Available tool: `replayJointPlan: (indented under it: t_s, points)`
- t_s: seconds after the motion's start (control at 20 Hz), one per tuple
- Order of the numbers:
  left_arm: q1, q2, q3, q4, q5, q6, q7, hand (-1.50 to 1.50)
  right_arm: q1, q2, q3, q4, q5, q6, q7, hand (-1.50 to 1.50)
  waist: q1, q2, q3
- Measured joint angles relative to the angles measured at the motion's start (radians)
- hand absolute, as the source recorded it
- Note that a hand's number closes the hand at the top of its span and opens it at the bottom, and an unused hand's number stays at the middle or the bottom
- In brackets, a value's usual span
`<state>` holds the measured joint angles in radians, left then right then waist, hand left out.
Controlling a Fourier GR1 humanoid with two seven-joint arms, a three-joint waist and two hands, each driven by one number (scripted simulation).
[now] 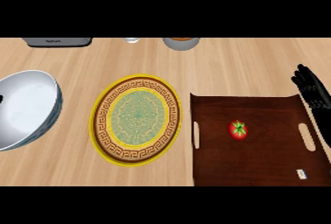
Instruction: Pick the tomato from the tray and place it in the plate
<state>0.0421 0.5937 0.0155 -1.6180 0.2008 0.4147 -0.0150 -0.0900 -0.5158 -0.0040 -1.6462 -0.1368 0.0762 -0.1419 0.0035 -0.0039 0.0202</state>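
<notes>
Where the wooden counter [239,65] fills the whole view, the dark brown tray [271,166] takes up the lower right, running down to the bottom edge. It has a slot handle cut into its left side and another into its right, and a small white tag [302,173] lies near its lower right corner. Left of the tray, just beside it, sits the plate [101,131], round with a yellow rim, a brown key-pattern band and a pale green centre; nothing lies on it. Further left, a big white bowl [32,105] with a grey-blue outer wall is cut off by the left edge. Along the top of the counter stand a grey box-shaped appliance [57,41], a small clear glass [132,40] and a grey pot [181,43], all only partly in view.

The right hand [311,89] shows at the right edge, above the tray's right corner, its black fingers pointing up and straight, closed round nothing and touching nothing. Only a black tip of the left hand shows at the left edge, over the bowl.

The tomato [238,130], red with a green stalk, lies on the tray, a little left of the tray's middle, apart from both handles, well apart from the hand and some way from the plate.
</notes>
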Motion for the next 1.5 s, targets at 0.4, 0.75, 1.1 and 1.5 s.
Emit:
replayJointPlan:
  t_s: [0.4, 0.75, 1.1, 1.5]
  points:
    - [-0.137, -0.021, -0.115, -0.062, 0.029, -0.127, 0.011, 0.00, -0.151, 0.036, 0.300, -0.057, 0.140, 0.158, -0.016, 1.50, 0.016, 0.002, -0.026]
    - [-0.238, -0.046, -0.156, -0.050, 0.078, -0.208, 0.055, 0.00, -0.054, 0.217, 0.495, 0.096, 0.375, -0.043, -0.118, -1.50, -0.001, 0.011, -0.020]
    - [-0.291, -0.084, -0.142, 0.021, 0.074, -0.254, 0.055, 0.00, 0.014, 0.288, 0.435, 0.189, 0.310, -0.083, -0.358, -1.50, -0.007, 0.007, -0.019]
    - [-0.286, -0.100, -0.128, 0.031, 0.060, -0.275, 0.059, 0.00, -0.064, 0.120, 0.368, -0.002, 0.423, -0.033, -0.092, -1.50, -0.012, 0.000, -0.023]
